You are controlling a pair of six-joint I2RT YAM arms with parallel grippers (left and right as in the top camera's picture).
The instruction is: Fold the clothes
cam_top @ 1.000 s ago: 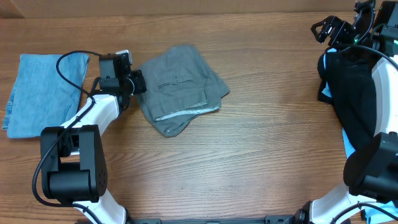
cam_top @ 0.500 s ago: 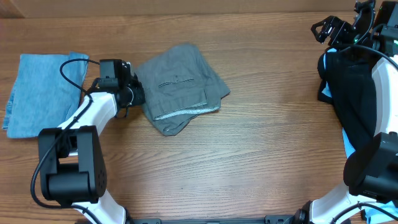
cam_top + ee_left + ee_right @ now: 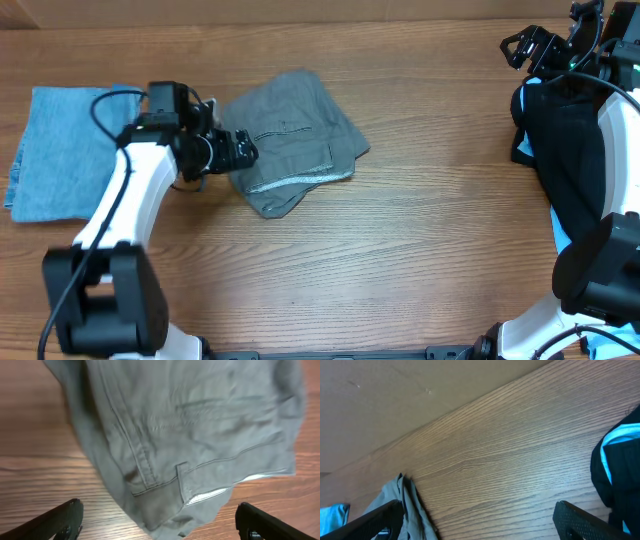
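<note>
Twin white-and-black arms
Left arm (image 3: 135, 190): white shells, black joints, looping black cable (image 3: 100, 108), black left tool (image 3: 243, 150); right arm (image 3: 612, 150) alike.

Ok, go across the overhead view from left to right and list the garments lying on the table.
denim-blue garment → grey garment → black garment

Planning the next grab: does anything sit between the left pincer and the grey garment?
Nothing visible does. The open left pincer hangs over the left edge of the grey garment, with only cloth and table showing between its fingers.
</note>
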